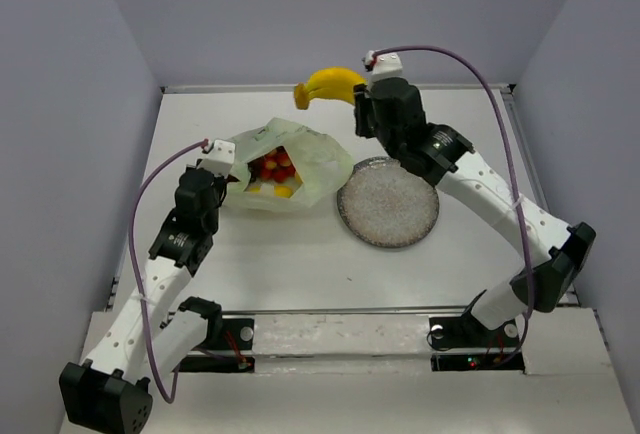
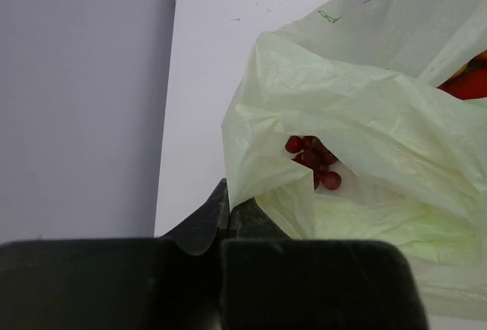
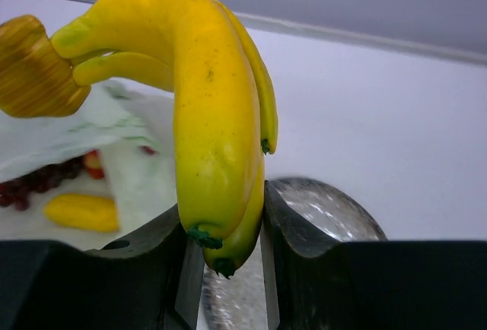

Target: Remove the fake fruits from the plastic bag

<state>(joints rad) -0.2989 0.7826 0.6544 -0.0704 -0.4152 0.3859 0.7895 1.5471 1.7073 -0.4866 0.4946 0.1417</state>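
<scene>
Banana (image 1: 330, 84) sits at upper centre of the top view, pinched in my right gripper (image 3: 226, 204); at mid-left, my left gripper (image 2: 228, 212) is clamped on the plastic bag (image 2: 342, 102).

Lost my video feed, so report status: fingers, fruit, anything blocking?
Right fingers shut on banana, held above the table. Left fingers pinching plastic bag edge. Grapes, red and yellow pieces inside bag. Nothing blocking plate.

- I see the grape bunch (image 2: 313, 161) only partly; a plastic bag (image 2: 358, 109) fold covers the rest.
- Red fruit (image 2: 468, 83) cut by right edge.
- Plate (image 3: 327, 207) mostly behind right gripper (image 3: 226, 220) fingers.
- Banana (image 3: 209, 117) stem end blurred.
</scene>
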